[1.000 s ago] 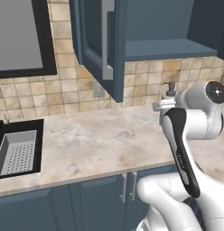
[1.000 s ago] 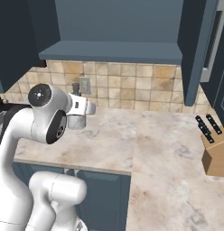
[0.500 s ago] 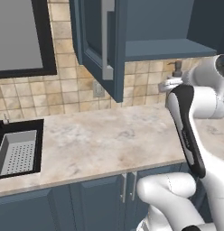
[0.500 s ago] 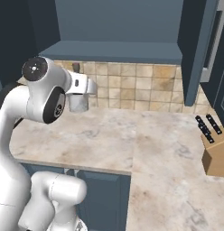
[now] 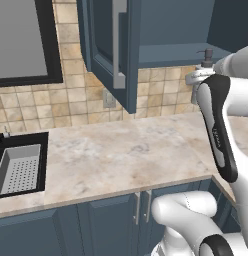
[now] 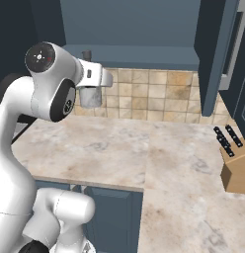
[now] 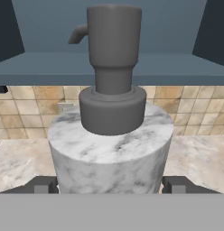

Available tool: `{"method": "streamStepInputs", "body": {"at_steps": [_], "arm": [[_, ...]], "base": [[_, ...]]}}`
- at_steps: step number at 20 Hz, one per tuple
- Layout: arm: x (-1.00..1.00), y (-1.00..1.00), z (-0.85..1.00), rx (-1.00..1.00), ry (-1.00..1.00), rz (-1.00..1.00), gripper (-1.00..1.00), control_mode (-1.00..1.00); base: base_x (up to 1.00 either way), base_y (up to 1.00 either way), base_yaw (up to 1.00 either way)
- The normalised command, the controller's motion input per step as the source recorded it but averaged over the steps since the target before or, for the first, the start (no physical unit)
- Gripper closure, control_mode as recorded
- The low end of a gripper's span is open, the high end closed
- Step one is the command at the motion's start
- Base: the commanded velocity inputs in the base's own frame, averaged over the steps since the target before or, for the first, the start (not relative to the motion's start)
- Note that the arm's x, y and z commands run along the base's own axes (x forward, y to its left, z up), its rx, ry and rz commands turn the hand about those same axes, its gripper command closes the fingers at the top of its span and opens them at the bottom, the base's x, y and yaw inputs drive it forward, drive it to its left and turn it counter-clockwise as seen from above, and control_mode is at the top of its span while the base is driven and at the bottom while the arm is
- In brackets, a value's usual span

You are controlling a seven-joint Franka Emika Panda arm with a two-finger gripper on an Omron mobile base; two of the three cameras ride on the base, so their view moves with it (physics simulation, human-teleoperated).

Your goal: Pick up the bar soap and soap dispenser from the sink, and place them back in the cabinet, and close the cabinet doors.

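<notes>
The soap dispenser (image 7: 109, 149), a marbled white-grey cylinder with a dark pump top, is held in the air between my gripper's (image 7: 109, 186) fingers (image 7: 41, 185), which are shut on its body. It hangs upright above the counter, its pump (image 5: 208, 54) level with the cabinet's blue shelf (image 5: 176, 50). The right base view shows the bottle (image 6: 90, 97) under my white hand, just in front of the shelf (image 6: 139, 53). Both cabinet doors (image 5: 108, 50) (image 6: 213, 54) stand open. The sink (image 5: 40, 136) lies at the far left. The bar soap is out of view.
A grey perforated tray (image 5: 18, 167) sits in the sink. A black-framed window (image 5: 21, 40) is above it. A wooden knife block (image 6: 235, 165) stands on the counter at the right. Marble counter (image 5: 126, 150) stretches below the cabinet, with a wall outlet (image 5: 109, 98) on the tiles.
My arm has risen, carrying the soap dispenser from just above the counter up to the level of the cabinet shelf. The grip stays the same.
</notes>
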Motion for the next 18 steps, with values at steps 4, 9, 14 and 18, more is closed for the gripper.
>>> {"method": "streamStepInputs", "body": {"at_steps": [4,9,14,18], "arm": [[0.0,-0.11,0.26,0.0,-0.16,0.0,1.0,-1.0],[0.15,-0.06,0.31,0.0,-0.11,0.0,1.0,-1.0],[0.39,-0.07,0.36,0.0,-0.01,0.0,1.0,-1.0],[0.49,-0.11,0.33,0.0,0.0,0.0,1.0,-1.0]], "base": [[0.0,0.0,0.0],[0.0,0.0,0.0],[0.0,0.0,0.0],[0.0,0.0,0.0]]}}
